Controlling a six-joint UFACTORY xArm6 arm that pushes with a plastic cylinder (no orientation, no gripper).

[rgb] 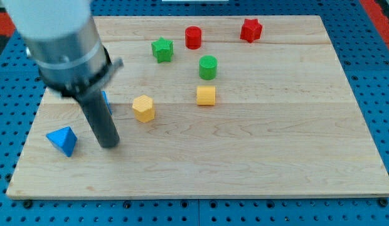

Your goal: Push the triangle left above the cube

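1. Blue triangle (62,140): we log it at the counter (257,163) bottom-left.
2. My tip (109,144): rod upright, just right of the triangle; we carry no gripper.
3. Blue block (106,102), partly hidden behind the rod.
4. Yellow cube (206,95), well right.

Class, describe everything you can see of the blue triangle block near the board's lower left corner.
The blue triangle block looks like a small solid prism, bright blue with a matte finish, lighter on top and darker on its sides. It lies flat on the wooden board near the view's bottom-left corner, one point aimed toward the view's left. Nothing appears to touch it: my tip rests on the board just to its right, with a narrow gap between them. Another blue block, mostly hidden behind the rod, sits above and to the right.
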